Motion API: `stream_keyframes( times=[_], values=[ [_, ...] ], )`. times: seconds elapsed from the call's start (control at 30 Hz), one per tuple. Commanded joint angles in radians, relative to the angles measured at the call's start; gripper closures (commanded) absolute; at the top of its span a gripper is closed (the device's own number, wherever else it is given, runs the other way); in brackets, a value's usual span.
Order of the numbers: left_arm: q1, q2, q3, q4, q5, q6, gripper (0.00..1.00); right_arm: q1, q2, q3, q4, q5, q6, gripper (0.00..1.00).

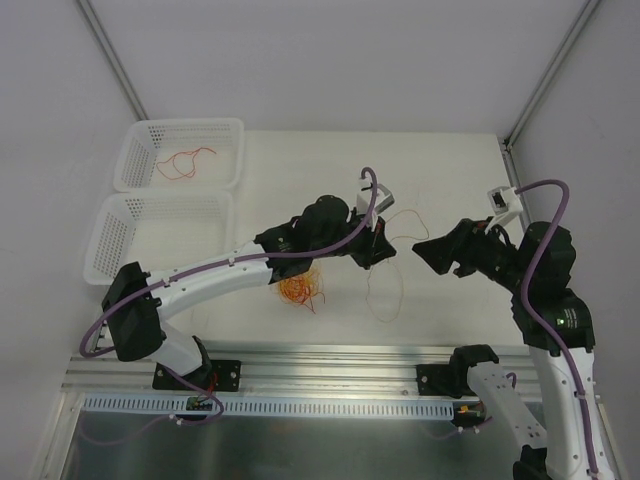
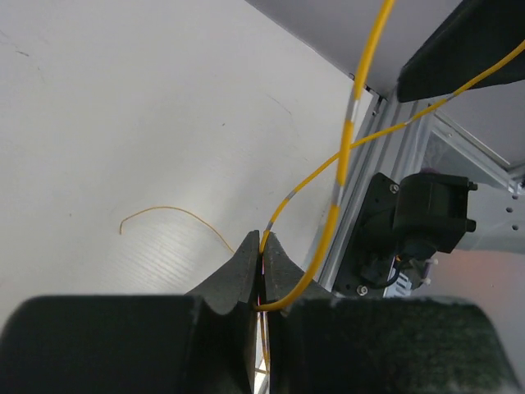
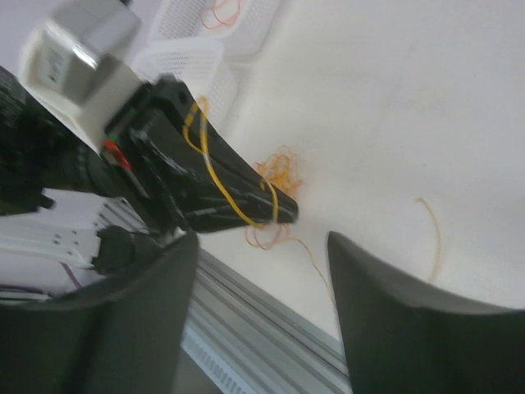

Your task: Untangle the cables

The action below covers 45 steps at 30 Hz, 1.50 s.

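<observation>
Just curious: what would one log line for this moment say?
left jaws shut on thin yellow cable; right jaws open, empty; orange wire tangle on table

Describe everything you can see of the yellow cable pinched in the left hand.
The yellow cable is a thin, glossy, plastic-looking wire with short pale grey bands along it. The left hand is shut on it, its black fingertips pinching one strand. From the pinch the cable curls into a loop. Two strands rise to the right, cross each other and leave the left wrist view at the top and right edges. The right wrist view shows it draped along the hand's black body. One end is visible, a small hooked tip over the table.
</observation>
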Motion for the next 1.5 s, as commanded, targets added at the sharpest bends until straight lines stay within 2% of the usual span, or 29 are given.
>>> stream_keyframes(
  times=[0.0, 0.07, 0.17, 0.3, 0.43, 0.6, 0.83, 0.97, 1.07, 1.1, 1.33, 1.47],
  values=[
    [0.008, -0.073, 0.082, 0.055, -0.086, 0.011, 1.0, 0.006, -0.016, 0.052, -0.072, 0.054, -0.105, 0.27],
    [0.039, -0.08, 0.122, 0.051, -0.104, 0.008, 1.0, 0.004, -0.022, 0.078, -0.128, 0.103, -0.136, 0.09],
    [0.079, -0.083, 0.203, 0.026, -0.121, 0.014, 1.0, 0.004, -0.048, 0.098, -0.177, 0.178, -0.192, 0.0],
    [0.166, -0.089, 0.32, -0.037, -0.175, 0.045, 1.0, 0.006, -0.095, 0.086, -0.198, 0.247, -0.231, 0.0],
    [0.237, -0.132, 0.403, -0.11, -0.349, 0.115, 1.0, 0.004, -0.123, 0.054, -0.212, 0.276, -0.242, 0.0],
    [0.345, -0.221, 0.49, -0.225, -0.501, 0.177, 1.0, 0.006, -0.14, 0.008, -0.212, 0.276, -0.232, 0.01],
    [0.428, -0.33, 0.529, -0.351, -0.783, 0.312, 1.0, 0.006, -0.137, -0.038, -0.192, 0.273, -0.24, 0.0],
    [0.519, -0.397, 0.457, -0.376, -0.905, 0.376, 1.0, 0.006, -0.144, -0.084, -0.189, 0.263, -0.243, 0.0],
    [0.644, -0.44, 0.382, -0.381, -0.899, 0.387, 1.0, 0.004, -0.148, -0.116, -0.185, 0.24, -0.234, 0.0],
    [0.718, -0.449, 0.36, -0.381, -0.885, 0.387, 1.0, 0.006, -0.148, -0.124, -0.178, 0.235, -0.232, 0.0],
    [1.028, -0.477, 0.066, -0.319, -0.672, 0.317, 1.0, 0.01, -0.14, -0.153, -0.154, 0.192, -0.223, 0.0],
    [1.094, -0.46, -0.058, -0.221, -0.577, 0.339, 1.0, 0.021, -0.137, -0.161, -0.151, 0.174, -0.219, 0.0]
  ],
)
